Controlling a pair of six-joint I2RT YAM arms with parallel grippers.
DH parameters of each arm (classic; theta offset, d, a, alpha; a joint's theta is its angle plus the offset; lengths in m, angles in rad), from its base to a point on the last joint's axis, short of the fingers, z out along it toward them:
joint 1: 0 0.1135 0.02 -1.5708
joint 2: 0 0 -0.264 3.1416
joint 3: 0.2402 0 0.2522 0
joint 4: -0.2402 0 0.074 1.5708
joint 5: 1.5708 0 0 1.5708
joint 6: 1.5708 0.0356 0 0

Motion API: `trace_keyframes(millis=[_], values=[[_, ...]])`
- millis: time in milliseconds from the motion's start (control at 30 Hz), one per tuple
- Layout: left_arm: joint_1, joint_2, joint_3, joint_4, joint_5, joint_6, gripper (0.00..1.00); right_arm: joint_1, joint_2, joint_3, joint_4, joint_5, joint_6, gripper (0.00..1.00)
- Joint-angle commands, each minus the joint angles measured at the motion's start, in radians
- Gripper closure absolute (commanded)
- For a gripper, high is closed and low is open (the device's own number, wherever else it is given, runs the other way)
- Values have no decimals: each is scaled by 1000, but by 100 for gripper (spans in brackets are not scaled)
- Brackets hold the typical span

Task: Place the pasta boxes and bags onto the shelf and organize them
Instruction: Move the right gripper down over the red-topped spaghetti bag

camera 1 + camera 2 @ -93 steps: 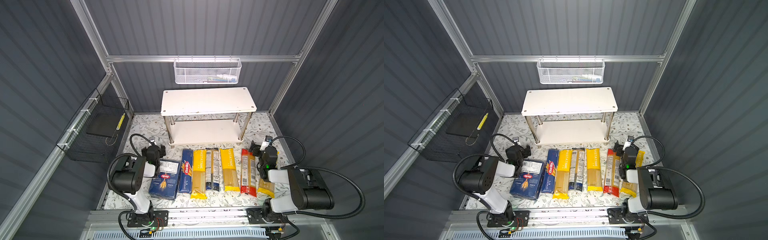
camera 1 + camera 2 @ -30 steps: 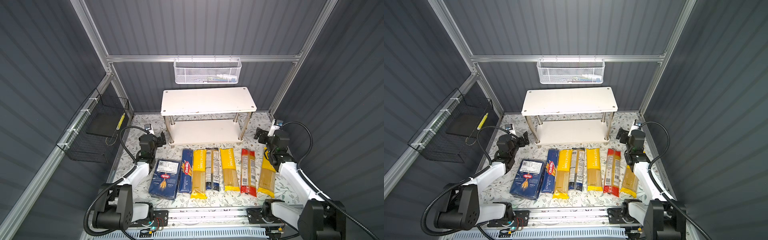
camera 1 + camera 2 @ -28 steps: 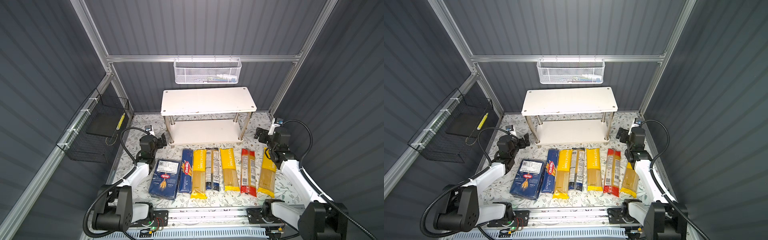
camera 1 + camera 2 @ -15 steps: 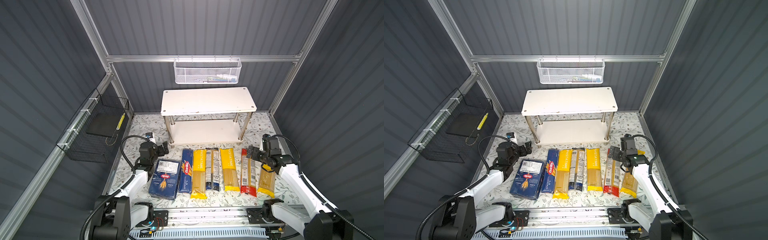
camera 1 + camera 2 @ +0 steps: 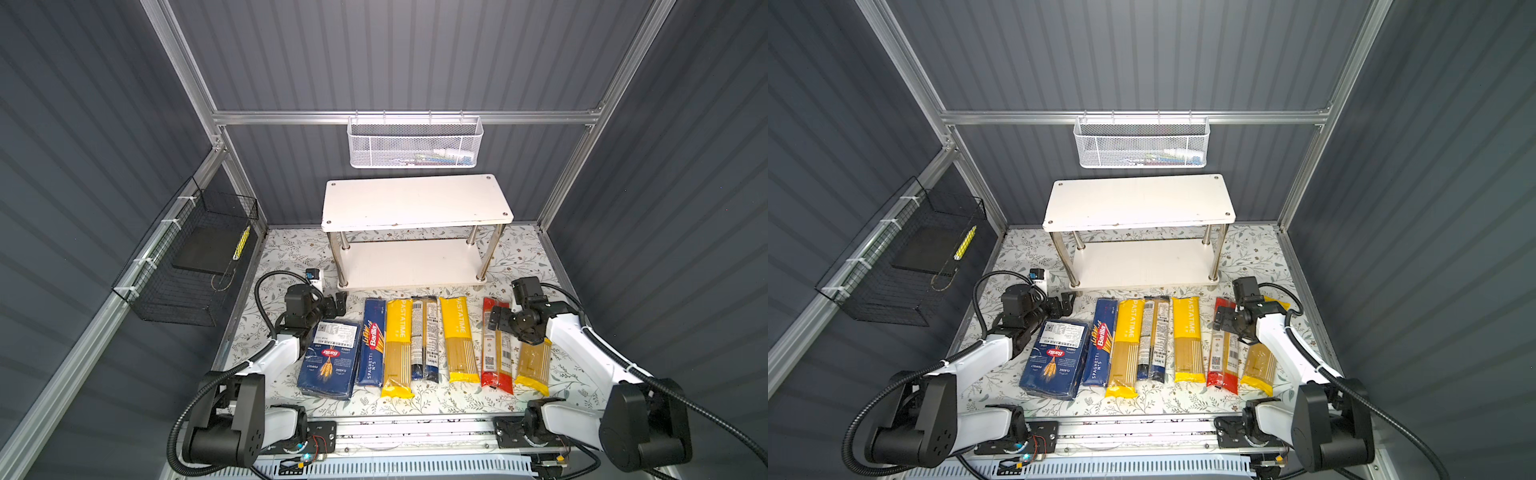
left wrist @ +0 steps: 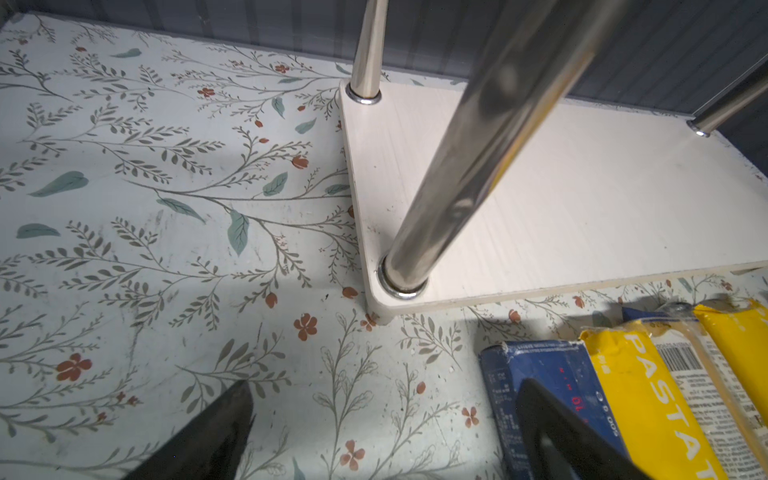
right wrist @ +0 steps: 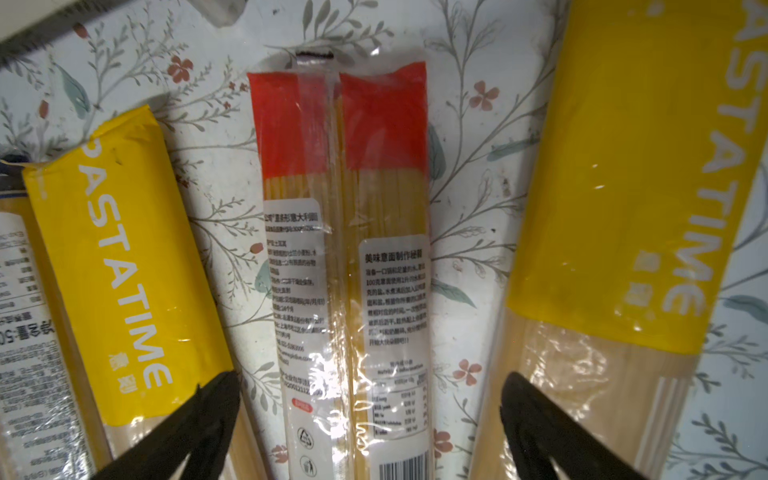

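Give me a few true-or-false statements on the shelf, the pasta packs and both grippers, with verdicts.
1. Both boards of the shelf are bare. True.
2. The right gripper is shut on the red-ended bag. False: its jaws stand open, one on each side of the bag.
3. The wide box lies at the left arm's end of the row. True.
4. The left gripper holds the narrow box. False: it is open and empty, beside the shelf.

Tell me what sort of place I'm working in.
Likely a mock pantry in a robot test cell: grey walls on aluminium framing, a two-tier shelf, pasta packs rowed on floral liner.
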State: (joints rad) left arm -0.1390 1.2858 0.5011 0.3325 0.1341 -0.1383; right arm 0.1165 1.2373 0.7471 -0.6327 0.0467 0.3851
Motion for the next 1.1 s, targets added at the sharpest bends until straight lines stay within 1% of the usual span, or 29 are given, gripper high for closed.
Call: trace_keyframes(millis=[0, 133, 233, 433, 633, 900, 1067], values=[[-10, 10, 37, -10, 31, 32, 0, 11, 35, 14, -35, -11, -5, 1], [-12, -7, 21, 3, 39, 38, 0, 12, 64, 10, -18, -4, -6, 1], [-13, -20, 11, 9, 25, 34, 0, 9, 70, -5, 15, 4, -11, 1], [-14, -24, 8, 10, 19, 32, 0, 11, 99, 9, 4, -38, -3, 1], [-14, -31, 2, 15, 15, 31, 0, 11, 134, 20, -32, -32, -8, 1], [-16, -26, 7, 13, 16, 31, 0, 15, 138, 14, -27, -41, 48, 1], [-16, -32, 1, 16, 15, 32, 0, 25, 174, 30, -53, -29, 66, 1]])
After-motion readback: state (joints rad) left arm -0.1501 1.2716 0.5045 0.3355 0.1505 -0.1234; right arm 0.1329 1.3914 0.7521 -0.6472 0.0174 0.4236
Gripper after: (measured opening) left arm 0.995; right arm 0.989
